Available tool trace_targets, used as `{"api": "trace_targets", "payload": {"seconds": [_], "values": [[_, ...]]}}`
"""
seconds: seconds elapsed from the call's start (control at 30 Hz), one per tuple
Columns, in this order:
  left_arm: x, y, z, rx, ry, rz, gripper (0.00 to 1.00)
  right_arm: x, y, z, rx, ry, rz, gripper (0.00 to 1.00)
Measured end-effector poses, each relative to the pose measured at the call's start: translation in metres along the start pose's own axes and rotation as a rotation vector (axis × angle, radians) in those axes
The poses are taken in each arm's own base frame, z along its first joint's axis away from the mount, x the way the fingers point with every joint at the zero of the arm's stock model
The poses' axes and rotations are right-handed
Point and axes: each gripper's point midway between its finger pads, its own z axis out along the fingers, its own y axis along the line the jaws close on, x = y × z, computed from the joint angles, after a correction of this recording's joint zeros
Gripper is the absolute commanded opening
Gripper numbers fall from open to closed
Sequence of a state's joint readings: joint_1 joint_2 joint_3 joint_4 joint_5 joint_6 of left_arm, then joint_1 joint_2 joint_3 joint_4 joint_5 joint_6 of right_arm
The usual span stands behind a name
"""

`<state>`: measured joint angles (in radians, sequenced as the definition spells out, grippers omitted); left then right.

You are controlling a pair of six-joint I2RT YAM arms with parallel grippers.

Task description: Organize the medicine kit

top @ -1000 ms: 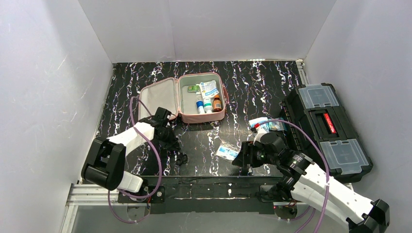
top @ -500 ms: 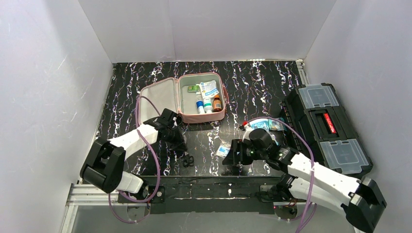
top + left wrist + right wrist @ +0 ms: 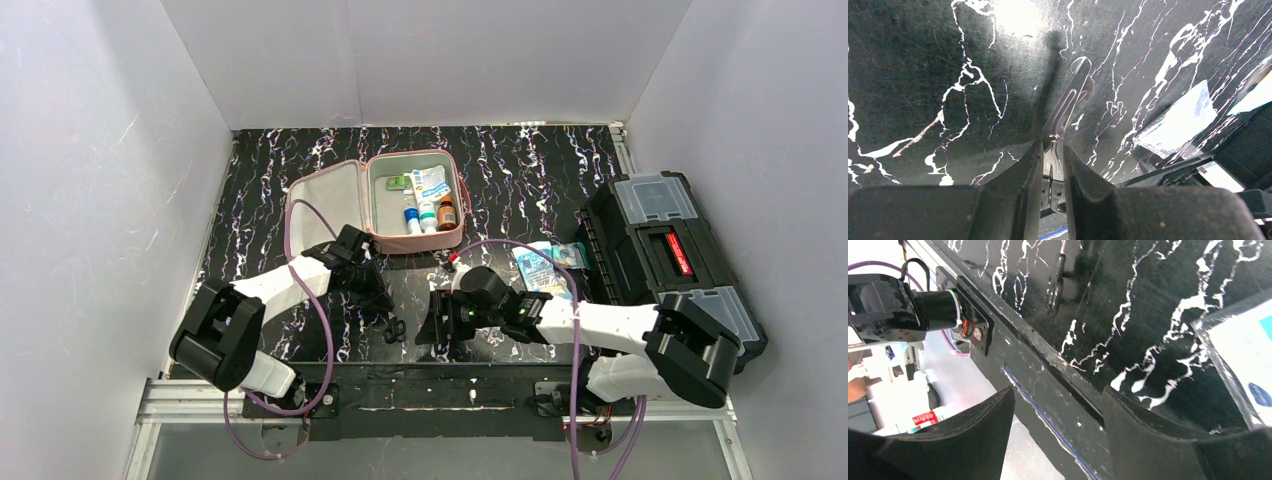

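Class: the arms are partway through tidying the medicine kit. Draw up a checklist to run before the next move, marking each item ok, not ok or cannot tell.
1. Medicine kit open, lid laid back: ok.
2. Left gripper shut on the metal tool: ok.
3. Right gripper open, nothing between its fingers: ok.
4. Bare lining free beside the bottles in the kit: ok.
5. Everything packed: not ok; packets lie beside the toolbox.
6. Clearance between the two grippers: cannot tell.

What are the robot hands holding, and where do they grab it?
The left gripper pinches a thin metal tool, maybe tweezers, by its near end. The right gripper is open and empty.
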<state>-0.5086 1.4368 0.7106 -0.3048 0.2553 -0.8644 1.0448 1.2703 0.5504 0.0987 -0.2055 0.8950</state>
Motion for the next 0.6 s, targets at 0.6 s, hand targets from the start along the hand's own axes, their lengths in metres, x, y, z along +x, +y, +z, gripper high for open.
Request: {"api": "trace_targets", "payload": {"seconds": [0.6], "values": [[0.007, -0.002, 0.006, 0.037, 0.026, -0.004, 0.00, -0.019, 0.006, 0.056, 0.002, -0.028, 0.065, 0.63]]}}
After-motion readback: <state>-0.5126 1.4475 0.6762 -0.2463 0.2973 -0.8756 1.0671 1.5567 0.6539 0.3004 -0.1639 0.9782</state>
